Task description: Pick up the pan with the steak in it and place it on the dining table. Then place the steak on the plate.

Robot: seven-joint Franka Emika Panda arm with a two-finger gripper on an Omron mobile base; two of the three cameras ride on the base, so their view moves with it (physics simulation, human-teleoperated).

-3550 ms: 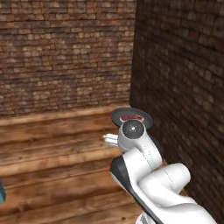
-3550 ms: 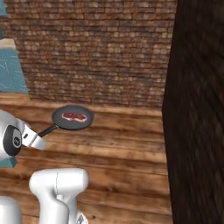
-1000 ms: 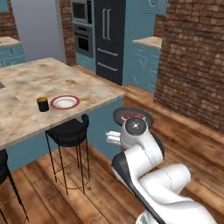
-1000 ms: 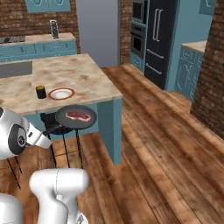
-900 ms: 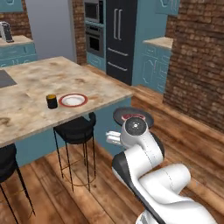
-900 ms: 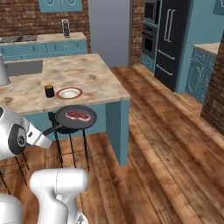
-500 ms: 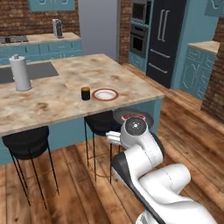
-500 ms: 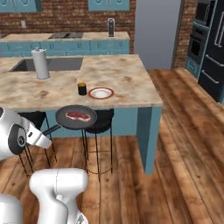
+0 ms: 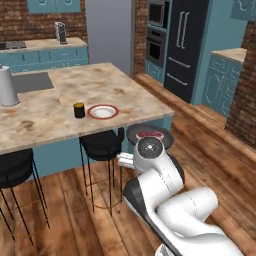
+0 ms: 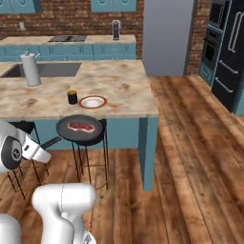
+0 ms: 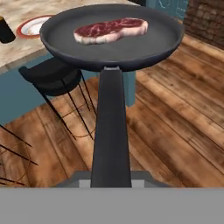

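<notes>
Base has swung round to face the dining table (image 10: 119, 90) since a second ago; gripper (image 11: 111, 175) clamped on the handle end of the pan (image 11: 111, 37), held level off the near edge, handle pointing back at the hand, steak (image 11: 109, 30) could slide if tipped

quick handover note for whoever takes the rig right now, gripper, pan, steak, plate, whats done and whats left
Gripper: shut on the pan by its long handle, holding it up in the air.
Pan: level, out in front of the dining table, off its near edge and above a black bar stool; not over the tabletop.
Steak: lying flat in the pan.
Plate: on the dining table near its front edge, bare, with a small black cup beside it.
Done: pan with steak picked up and brought near the table.
Left: set the pan on the table, then move the steak onto the plate.
</notes>
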